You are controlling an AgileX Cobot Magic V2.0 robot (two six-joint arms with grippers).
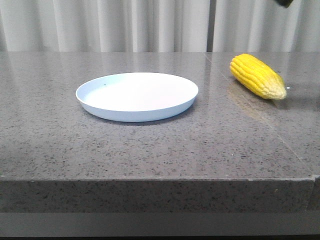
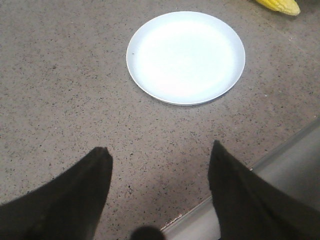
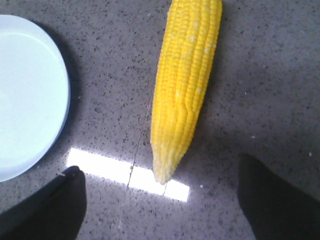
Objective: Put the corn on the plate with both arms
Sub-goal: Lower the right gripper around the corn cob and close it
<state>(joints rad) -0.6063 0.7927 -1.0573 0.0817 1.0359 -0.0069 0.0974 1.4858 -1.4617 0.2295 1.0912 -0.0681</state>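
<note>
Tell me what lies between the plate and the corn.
Nothing: only bare speckled tabletop separates the plate from the corn. The front view shows it, and the right wrist view confirms the gap.

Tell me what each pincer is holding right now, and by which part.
Nothing is held. The left pincer is open over bare table, short of the plate. The right pincer is open above the corn, not touching it.

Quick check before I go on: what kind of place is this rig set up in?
Probably a lab or demo bench, not a working kitchen. A speckled grey stone-look counter stands before a plain pale curtain, bearing only an empty plate and a corn cob. Both grippers, left and right, hang open above it.
</note>
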